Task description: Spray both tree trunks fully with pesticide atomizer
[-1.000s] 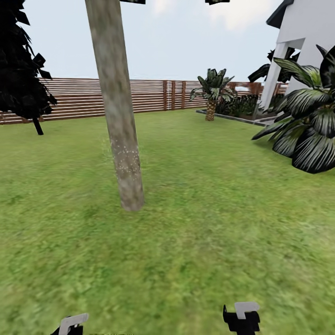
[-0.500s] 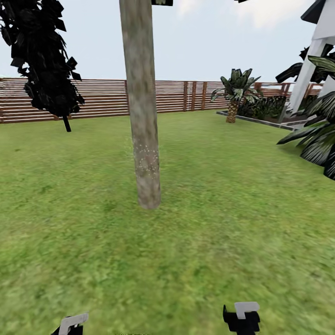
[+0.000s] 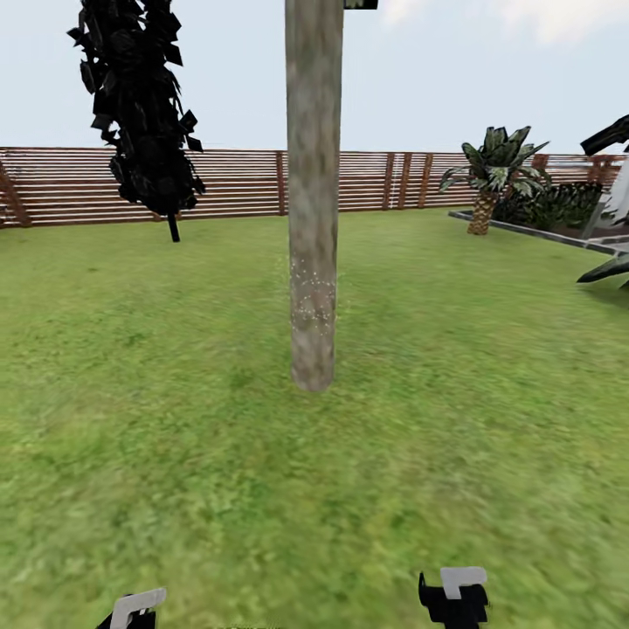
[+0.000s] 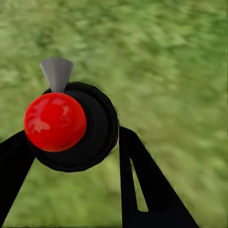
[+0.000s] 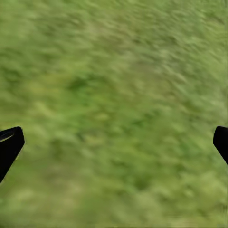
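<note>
Red-capped pesticide atomizer point(image 4: 66, 126), likely light, rigid plastic, sits gripped round its body by the left claw point(image 4: 71, 156); right claw point(image 5: 114, 142) spread empty; tree trunk point(image 3: 313, 218) ahead.

The head camera looks forward and slightly down over the green grass lawn point(image 3: 437, 419) toward the straight mottled grey-brown tree trunk point(image 3: 312, 218), with the brown slatted wooden fence point(image 3: 236, 182) far behind. Both wrist cameras point down close at that same grass.

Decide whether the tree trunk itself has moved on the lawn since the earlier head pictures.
No. The tree trunk sits further right in the picture, but the fence and palm shifted right too: the camera turned.
</note>
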